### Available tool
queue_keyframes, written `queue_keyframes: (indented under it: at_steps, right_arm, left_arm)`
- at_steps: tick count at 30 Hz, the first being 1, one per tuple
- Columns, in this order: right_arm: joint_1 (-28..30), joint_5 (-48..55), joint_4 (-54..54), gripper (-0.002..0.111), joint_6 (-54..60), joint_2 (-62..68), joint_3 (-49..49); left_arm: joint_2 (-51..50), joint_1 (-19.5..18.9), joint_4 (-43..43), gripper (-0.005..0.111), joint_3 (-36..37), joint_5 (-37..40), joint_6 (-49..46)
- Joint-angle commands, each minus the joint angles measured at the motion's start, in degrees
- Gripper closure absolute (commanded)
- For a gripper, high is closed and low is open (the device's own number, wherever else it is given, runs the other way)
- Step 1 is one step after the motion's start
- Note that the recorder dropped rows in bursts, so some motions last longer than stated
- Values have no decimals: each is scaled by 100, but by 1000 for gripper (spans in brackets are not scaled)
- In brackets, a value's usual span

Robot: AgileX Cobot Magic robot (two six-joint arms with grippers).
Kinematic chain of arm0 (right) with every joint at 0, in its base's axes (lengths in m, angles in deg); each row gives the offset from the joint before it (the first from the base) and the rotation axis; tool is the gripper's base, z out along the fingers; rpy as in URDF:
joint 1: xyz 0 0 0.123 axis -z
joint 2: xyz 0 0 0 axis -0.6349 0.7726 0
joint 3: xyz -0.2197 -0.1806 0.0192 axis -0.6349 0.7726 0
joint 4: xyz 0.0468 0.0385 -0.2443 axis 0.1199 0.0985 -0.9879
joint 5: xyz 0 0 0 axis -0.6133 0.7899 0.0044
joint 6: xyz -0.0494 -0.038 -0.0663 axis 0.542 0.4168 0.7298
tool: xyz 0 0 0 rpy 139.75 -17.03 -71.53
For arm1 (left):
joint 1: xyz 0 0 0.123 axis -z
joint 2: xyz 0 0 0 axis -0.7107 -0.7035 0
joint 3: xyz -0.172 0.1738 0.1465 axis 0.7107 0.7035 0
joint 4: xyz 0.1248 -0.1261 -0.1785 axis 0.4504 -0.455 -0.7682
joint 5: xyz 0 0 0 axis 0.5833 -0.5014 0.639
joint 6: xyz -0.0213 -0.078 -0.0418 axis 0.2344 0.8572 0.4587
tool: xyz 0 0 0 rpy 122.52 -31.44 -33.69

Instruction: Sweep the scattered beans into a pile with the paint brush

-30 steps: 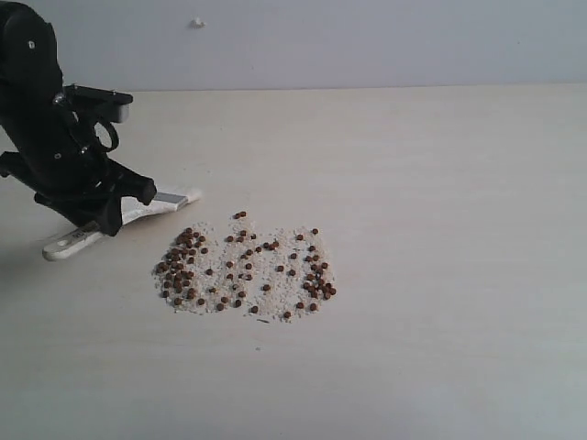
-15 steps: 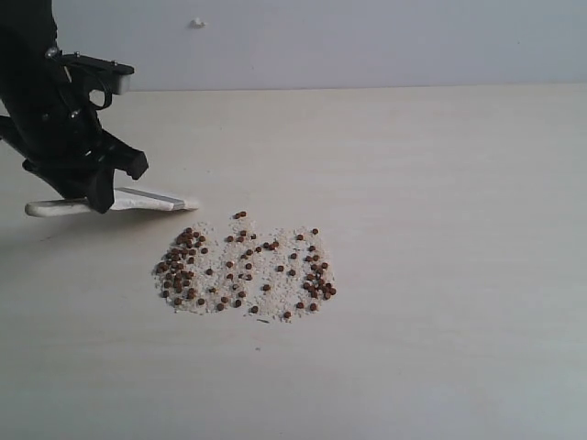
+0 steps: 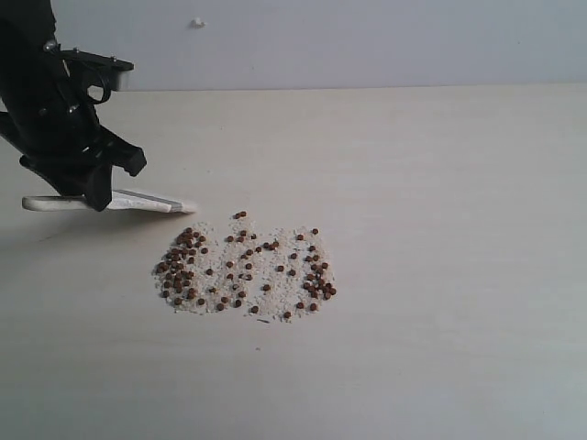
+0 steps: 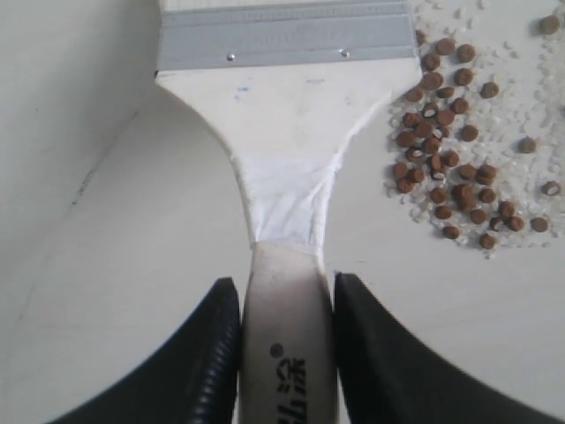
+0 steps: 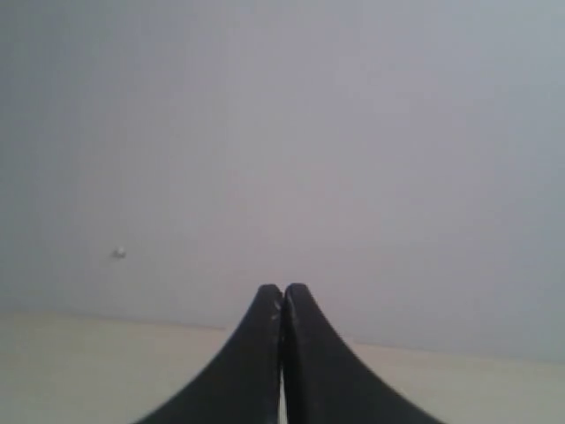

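Two arms, one engaged: at far left of the exterior view the left gripper [image 3: 96, 196] grips the paint brush [image 3: 149, 199], and its wrist view shows both black fingers [image 4: 214, 353] pressed against the sides of the pale wooden handle, a narrow opening filled by the brush [image 4: 287, 132]. The brush lies low and almost flat over the table [image 3: 440, 183], handle end outward to the left and cream bristles [image 3: 183, 206] pointing right, just beside the upper-left border of the beans [image 3: 243, 270]; whether the bristles touch the surface cannot be told. The beans [image 4: 450, 177] and pale crumbs form a wide, thin patch, denser at its left and right ends and sparse between. For a clean sweep, the handle probably needs raising so that the full bristle edge meets the table outside the patch, then short, light strokes drawn inward toward the middle, repeated around the border; a fast or heavy stroke would likely flick the round beans away, while too light a contact may skip the crumbs. The right gripper [image 5: 282, 296], seen only in its own wrist view, has its jaws closed together on nothing, facing a plain wall [image 5: 353, 132].
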Motion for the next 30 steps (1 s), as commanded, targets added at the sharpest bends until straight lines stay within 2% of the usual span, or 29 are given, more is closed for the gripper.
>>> queue_keyframes:
  at_steps: [1, 4, 7, 11, 17, 21, 25, 30]
  right_arm:
    - [37, -1470, -2344, 108, -935, 2003, -909]
    - [10, -2256, -4366, 108, -1086, 3510, -1822]
    - [-203, -2520, -5339, 108, -1086, 4762, -2691]
    - [-657, -2409, -5416, 100, -778, 6101, -3442]
    - [-1599, -1583, -5615, 69, -144, 7380, -4364]
    - [-2092, -1389, -4953, 52, 411, 7944, -4905]
    - [-2470, -1389, -4689, 47, 444, 8428, -5517]
    - [-2834, -1361, -4533, 47, 444, 8953, -6259]
  left_arm:
    - [68, 32, 85, 107, -44, 37, -25]
    - [68, 32, 85, 107, -44, 37, -25]
    - [68, 32, 85, 107, -44, 37, -25]
    - [68, 32, 63, 107, -44, 50, -24]
    - [68, 32, -137, 107, -44, 33, -176]
    - [68, 32, -150, 107, -44, 6, -174]
    - [68, 32, -241, 107, -44, -35, -174]
    - [68, 32, -370, 107, -44, -35, -215]
